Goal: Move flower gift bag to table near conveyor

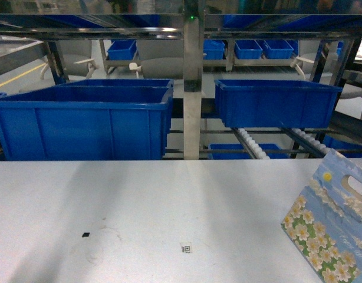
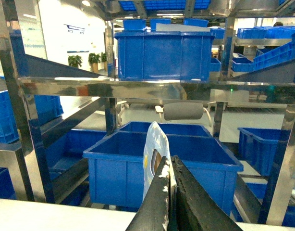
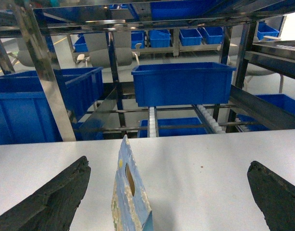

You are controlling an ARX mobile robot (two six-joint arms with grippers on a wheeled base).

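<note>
A flower gift bag [image 1: 325,227], pale blue with white daisies and a cut-out handle, stands upright on the white table [image 1: 140,200] at the right edge of the head view. In the right wrist view this bag [image 3: 128,192] stands edge-on between the wide-apart fingers of my right gripper [image 3: 169,163], which is open and touches nothing. My left gripper [image 2: 170,161] is shut on the top edge of a pale blue gift bag [image 2: 154,144] with a handle hole, held up in front of the conveyor [image 2: 138,89]. Neither gripper shows in the head view.
The conveyor's steel racking [image 1: 193,76] runs along the table's far edge, with white roller lanes [image 1: 252,141]. Blue bins sit on it: a large one [image 1: 86,121] at left, another [image 1: 275,103] at right. A small code sticker [image 1: 186,247] lies on the tabletop.
</note>
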